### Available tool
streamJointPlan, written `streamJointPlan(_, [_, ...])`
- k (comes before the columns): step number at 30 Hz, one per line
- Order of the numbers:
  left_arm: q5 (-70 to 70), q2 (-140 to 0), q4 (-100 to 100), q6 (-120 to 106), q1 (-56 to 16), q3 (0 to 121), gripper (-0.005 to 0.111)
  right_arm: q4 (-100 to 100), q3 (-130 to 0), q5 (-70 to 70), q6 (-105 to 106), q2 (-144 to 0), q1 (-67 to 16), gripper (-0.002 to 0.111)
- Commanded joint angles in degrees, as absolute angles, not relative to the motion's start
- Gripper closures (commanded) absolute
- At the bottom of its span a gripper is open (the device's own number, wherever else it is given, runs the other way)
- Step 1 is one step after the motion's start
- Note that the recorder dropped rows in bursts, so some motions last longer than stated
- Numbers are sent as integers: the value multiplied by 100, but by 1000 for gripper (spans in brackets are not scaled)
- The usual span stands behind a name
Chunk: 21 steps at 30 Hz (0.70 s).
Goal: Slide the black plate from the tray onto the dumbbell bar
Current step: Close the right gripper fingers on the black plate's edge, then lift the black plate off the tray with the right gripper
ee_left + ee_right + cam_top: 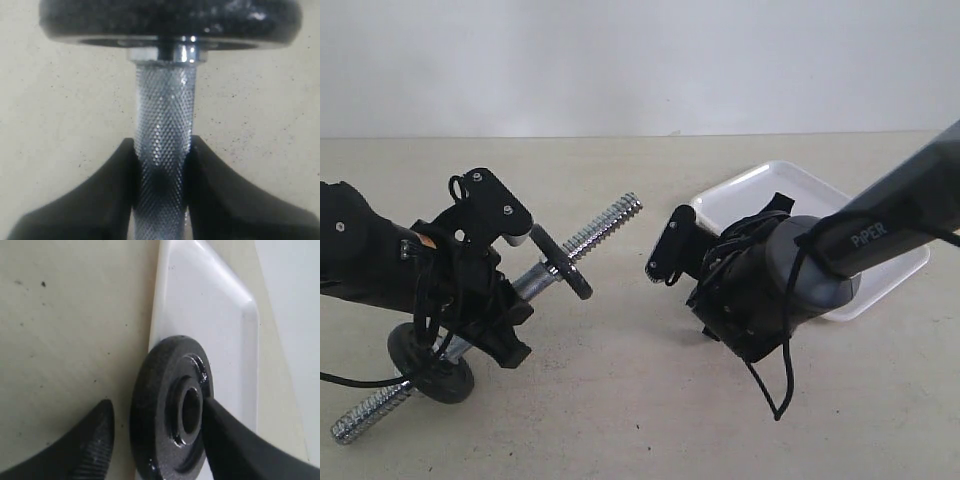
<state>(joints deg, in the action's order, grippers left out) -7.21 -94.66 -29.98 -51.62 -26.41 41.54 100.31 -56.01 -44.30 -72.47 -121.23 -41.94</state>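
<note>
My left gripper (162, 150) is shut on the knurled middle of the dumbbell bar (165, 110), and holds it tilted off the table (515, 290). Two black discs sit on the bar: one low near its lower end (430, 365), one past the gripper (562, 262). The bare threaded end (615, 218) points toward the right arm. The black plate (150, 430) stands on edge at the rim of the white tray (210, 315). My right gripper (156, 407) is open around it. One fingertip (215, 415) touches the face by the centre hole; the other (97, 425) stands apart.
The tray (760, 190) lies at the back right of the beige table, partly behind the right arm (790, 280). A loose black cable (780, 385) hangs from that arm. A pale wall closes the far side.
</note>
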Motion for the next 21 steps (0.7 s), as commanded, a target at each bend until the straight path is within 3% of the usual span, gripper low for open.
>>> streamJointPlan(1, [2122, -9233, -3171, -5193, -2659, 4324, 102, 9995, -5600, -4321, -7182, -12198, -4166, 58])
streamJointPlan(21, [2124, -9233, -3171, -5192, -2659, 4324, 102, 9995, -5609, -4018, -7197, -12198, -3847, 58])
